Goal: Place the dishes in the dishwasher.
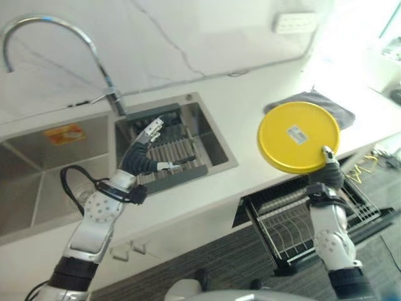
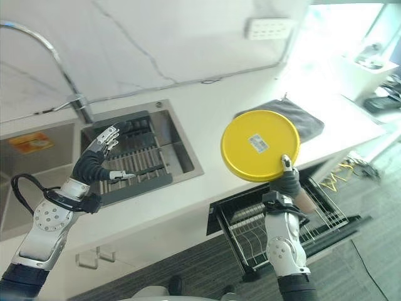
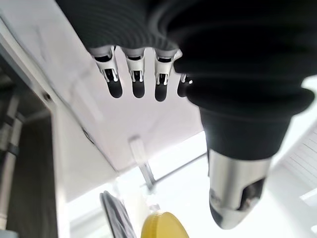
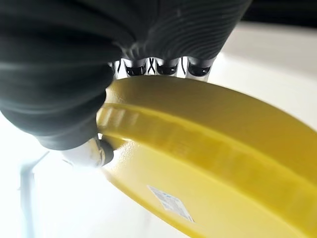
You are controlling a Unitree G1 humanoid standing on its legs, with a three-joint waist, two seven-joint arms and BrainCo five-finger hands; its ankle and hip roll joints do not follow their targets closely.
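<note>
yellow plate (image 1: 298, 137) held tilted, underside up, pinched at its rim by the right hand (image 1: 330, 170), above the open dishwasher rack (image 1: 294, 219). left hand (image 1: 148, 150), fingers relaxed and holding nothing, hovers over the sink (image 1: 210, 138), well apart from the rack.

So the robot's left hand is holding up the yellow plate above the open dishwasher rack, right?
Not quite: the right hand holds the yellow plate above the open dishwasher rack, as the right eye view shows. The left hand hovers open over the sink.
</note>
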